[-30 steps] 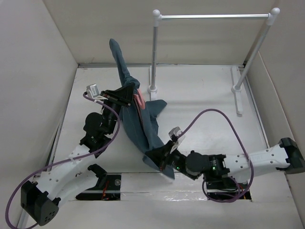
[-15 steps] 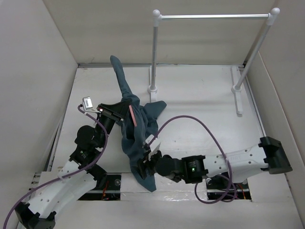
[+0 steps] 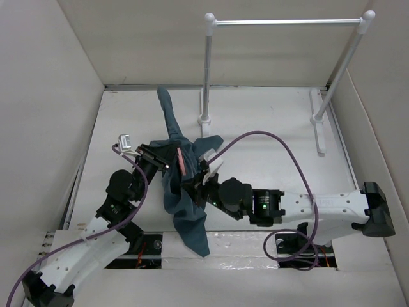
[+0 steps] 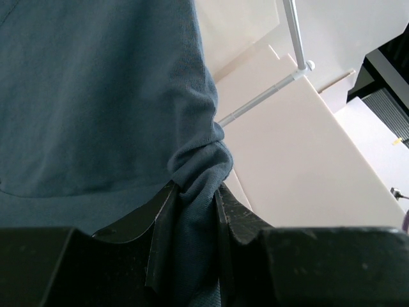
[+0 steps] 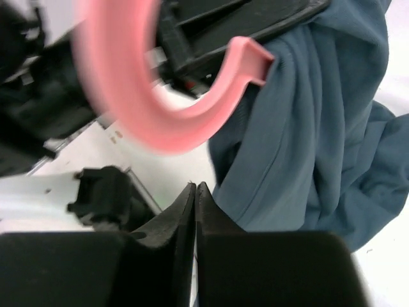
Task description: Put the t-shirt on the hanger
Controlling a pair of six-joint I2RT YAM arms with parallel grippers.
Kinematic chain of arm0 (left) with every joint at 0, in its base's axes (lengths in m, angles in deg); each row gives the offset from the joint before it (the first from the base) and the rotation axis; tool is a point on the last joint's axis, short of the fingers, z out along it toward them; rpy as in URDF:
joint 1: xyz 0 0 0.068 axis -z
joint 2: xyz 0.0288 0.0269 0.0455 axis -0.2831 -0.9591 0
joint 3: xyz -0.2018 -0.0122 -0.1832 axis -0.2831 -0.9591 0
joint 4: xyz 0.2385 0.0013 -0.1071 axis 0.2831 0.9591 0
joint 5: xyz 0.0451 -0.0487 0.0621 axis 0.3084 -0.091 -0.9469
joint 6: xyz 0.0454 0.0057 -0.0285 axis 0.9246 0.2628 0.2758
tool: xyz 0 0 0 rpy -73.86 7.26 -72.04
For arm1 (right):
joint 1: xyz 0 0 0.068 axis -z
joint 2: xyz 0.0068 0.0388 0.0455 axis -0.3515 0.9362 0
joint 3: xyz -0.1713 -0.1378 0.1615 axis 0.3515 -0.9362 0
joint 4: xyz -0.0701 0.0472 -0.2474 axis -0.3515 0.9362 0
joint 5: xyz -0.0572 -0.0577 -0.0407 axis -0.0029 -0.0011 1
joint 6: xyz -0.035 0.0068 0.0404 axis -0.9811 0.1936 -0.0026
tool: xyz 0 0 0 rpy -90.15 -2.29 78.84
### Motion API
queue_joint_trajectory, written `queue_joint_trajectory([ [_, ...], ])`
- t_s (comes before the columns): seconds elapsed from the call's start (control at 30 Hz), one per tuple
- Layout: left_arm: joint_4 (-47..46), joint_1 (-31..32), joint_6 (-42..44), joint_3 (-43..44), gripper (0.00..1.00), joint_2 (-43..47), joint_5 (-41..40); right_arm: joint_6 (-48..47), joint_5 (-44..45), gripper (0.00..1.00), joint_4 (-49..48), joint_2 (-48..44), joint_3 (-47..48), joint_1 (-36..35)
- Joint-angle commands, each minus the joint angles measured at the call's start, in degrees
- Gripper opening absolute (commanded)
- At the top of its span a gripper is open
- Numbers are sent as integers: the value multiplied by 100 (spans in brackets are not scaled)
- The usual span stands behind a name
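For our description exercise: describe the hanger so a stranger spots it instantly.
Find the white-posted rack at the back of the table. In front of it is a bunched teal t-shirt; the hanger is the thin salmon-pink strip among its folds, the only pink thing.

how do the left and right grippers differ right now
The black two-finger left gripper is clamped on a bunched fold of the soft dark teal-blue t-shirt; the black two-finger right gripper pinches nothing. The left's jaws stand apart around cloth; the right's meet tip to tip, with the hook of the salmon-pink plastic hanger showing above them in its wrist view. Both are closed.
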Motion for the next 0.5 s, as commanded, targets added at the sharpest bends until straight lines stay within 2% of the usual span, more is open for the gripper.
queue_joint_trajectory([
  [0.0, -519, -35, -14, 32, 0, 72, 129, -234, -463, 11, -709, 217, 175, 256],
  [0.07, -334, -35, 4, 59, 0, 89, 68, -181, -777, 20, -876, 288, 36, 406],
  [0.1, -351, -35, -4, 15, 0, 124, 68, -173, -884, 28, -1051, 314, 0, 546],
  [0.13, -465, -35, -22, -38, 0, 159, 85, -181, -946, 31, -1078, 323, -27, 547],
  [0.27, -256, -35, 101, 49, 0, 124, 33, -164, -437, 32, -885, 236, -105, 600],
  [0.47, -282, -35, 180, 58, 0, 98, 77, -164, -340, 36, -815, -124, -360, 600],
])
